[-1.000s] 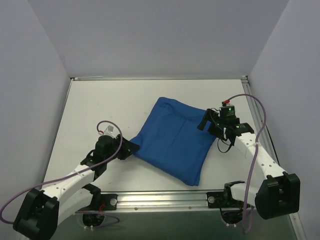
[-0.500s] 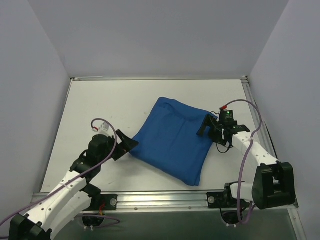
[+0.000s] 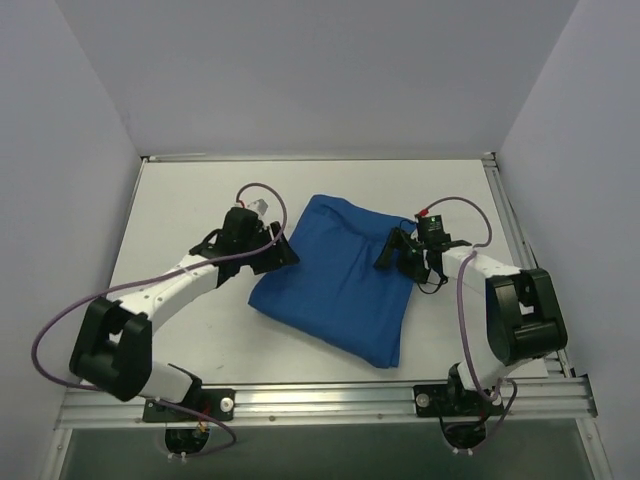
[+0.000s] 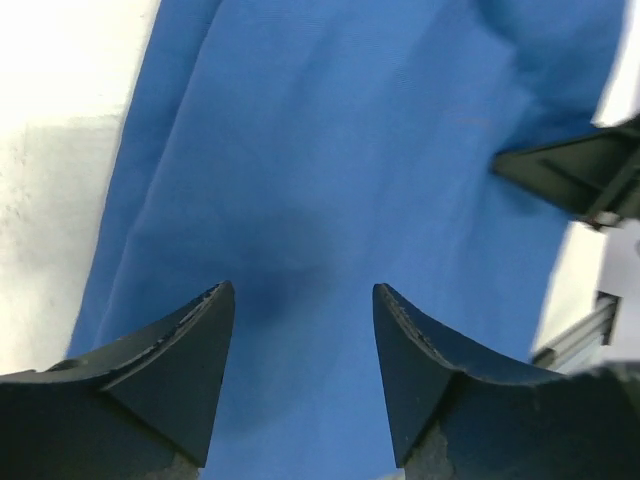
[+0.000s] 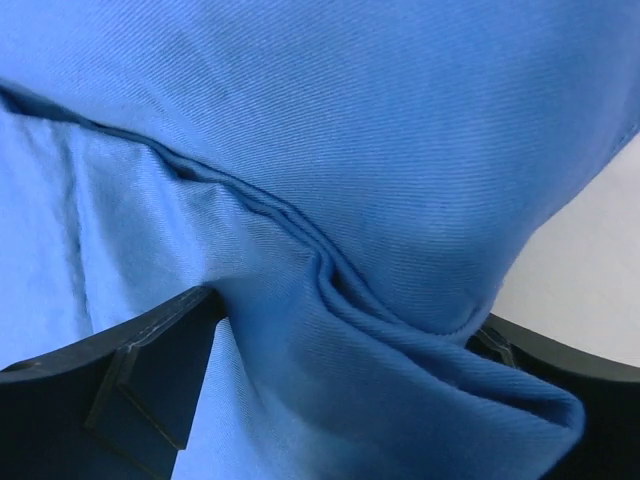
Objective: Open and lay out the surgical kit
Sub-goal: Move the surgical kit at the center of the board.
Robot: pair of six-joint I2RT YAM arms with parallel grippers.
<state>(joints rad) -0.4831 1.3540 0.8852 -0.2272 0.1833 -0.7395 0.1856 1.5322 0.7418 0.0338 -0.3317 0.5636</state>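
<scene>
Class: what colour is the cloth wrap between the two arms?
The cloth wrap is plain royal blue, clearest in the top external view.

The royal-blue cloth wrap (image 3: 340, 285) lies folded shut — a wrinkled, diamond-skewed bundle.

Cloth wrap (image 3: 340, 285): folded shut, with whatever it covers hidden in all three views. It runs past the frame edges in both wrist views. Left pincer (image 4: 300, 340): both fingers are cropped by the lower edge of the left wrist view, and contact with the cloth is not discernible. Right pincer (image 5: 350, 320): one finger (image 5: 610, 390) is largely buried behind a cloth fold and the other is cut off at the bottom. From above, its tips are visible over the cloth. Tabletop (image 4: 40, 150): plainly visible around the cloth from above.
</scene>
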